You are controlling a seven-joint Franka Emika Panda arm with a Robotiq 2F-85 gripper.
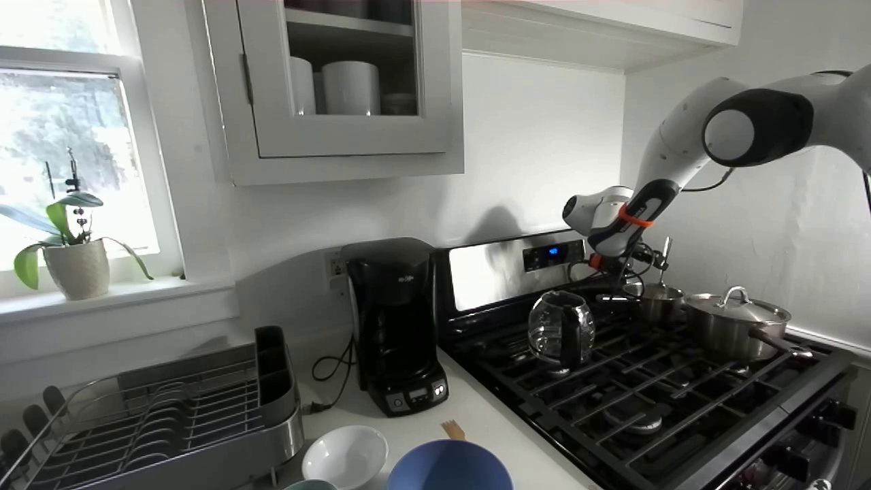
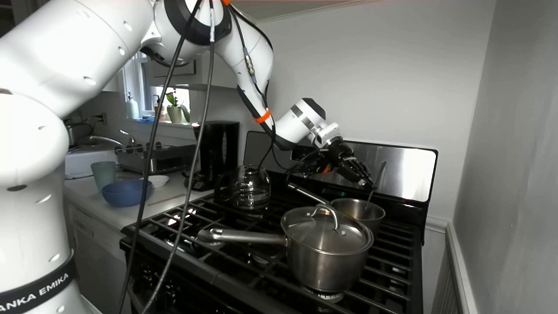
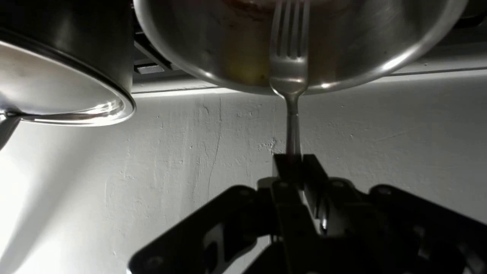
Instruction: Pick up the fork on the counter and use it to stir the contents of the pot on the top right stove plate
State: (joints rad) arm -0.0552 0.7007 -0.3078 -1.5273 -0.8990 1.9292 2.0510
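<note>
The fork point(image 3: 289, 72) is a plain steel one, tilted, tines down inside the open steel pot point(image 2: 348, 207). My gripper point(image 3: 302, 156) is shut on its handle, and the handle's far end sticks up past the fingers in both exterior views. In the wrist view the tines lie over reddish and yellowish contents point(image 3: 249, 5) on the pot's bottom. Whether they touch those contents I cannot tell. This pot stands on the back right of the range, hiding the stove plate under it. Left of the range runs the pale counter point(image 1: 486, 412).
A lidded steel pot point(image 2: 324, 270) stands right in front of the open one. A glass carafe point(image 1: 543, 327) sits on the grate farther left. The wall point(image 3: 182, 152) and range back panel point(image 2: 405, 174) are close behind. The counter bears a coffee maker point(image 1: 395, 272) and blue bowl point(image 1: 449, 469).
</note>
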